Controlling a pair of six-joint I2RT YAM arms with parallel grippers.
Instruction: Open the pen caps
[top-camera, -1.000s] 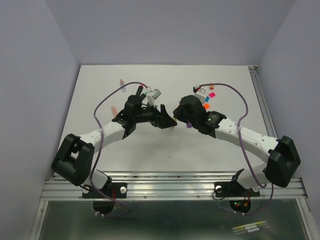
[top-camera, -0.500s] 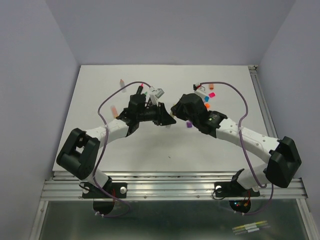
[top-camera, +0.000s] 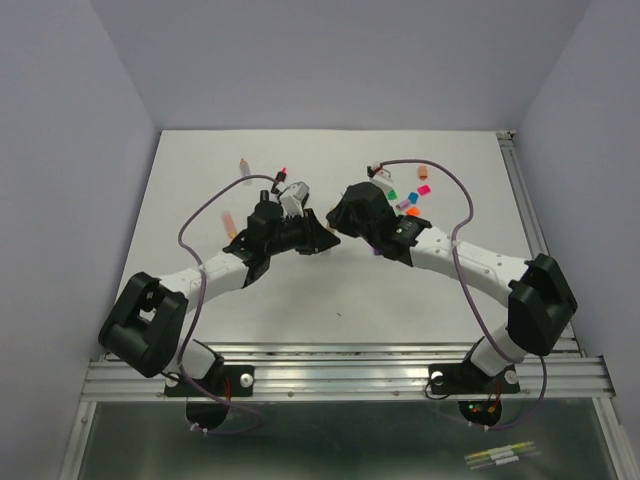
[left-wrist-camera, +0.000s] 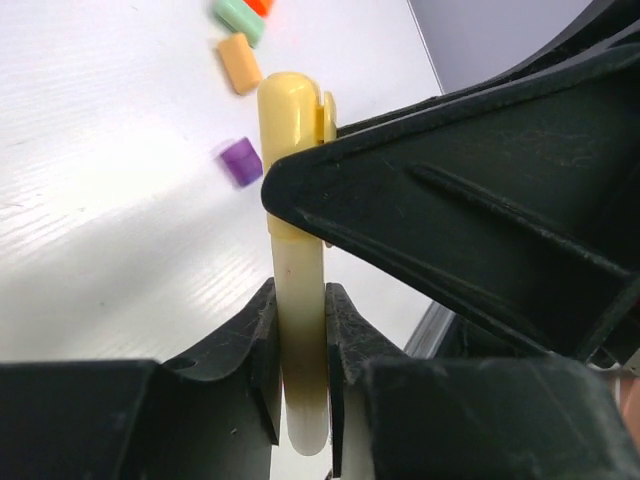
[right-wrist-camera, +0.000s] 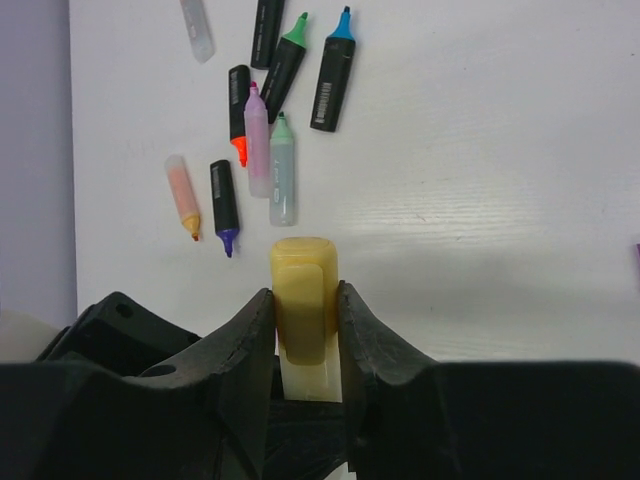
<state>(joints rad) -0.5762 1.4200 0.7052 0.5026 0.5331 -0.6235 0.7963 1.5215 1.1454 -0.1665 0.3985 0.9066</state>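
A pale yellow pen is held between both grippers above the table's middle. My left gripper (left-wrist-camera: 300, 305) is shut on its cream barrel (left-wrist-camera: 300, 390). My right gripper (right-wrist-camera: 303, 295) is shut on its yellow cap (right-wrist-camera: 303, 270), which sits on the barrel (right-wrist-camera: 308, 380). From above, the left gripper (top-camera: 322, 240) and right gripper (top-camera: 341, 224) meet tip to tip, hiding the pen. Several uncapped pens (right-wrist-camera: 283, 170) lie on the table, black and pastel. Loose pen caps (top-camera: 412, 193) lie at the back right, among them a purple cap (left-wrist-camera: 240, 161) and an orange cap (left-wrist-camera: 240, 63).
A pastel pen (top-camera: 243, 165) and an orange one (top-camera: 230, 218) lie apart at the back left. The right arm's purple cable (top-camera: 455, 215) loops over the caps. A metal rail (top-camera: 350, 375) runs along the near edge, and grey walls enclose the table.
My left gripper was open a second ago and has shut on the pen's barrel. My right gripper has shifted a little toward the back, the right arm swinging left.
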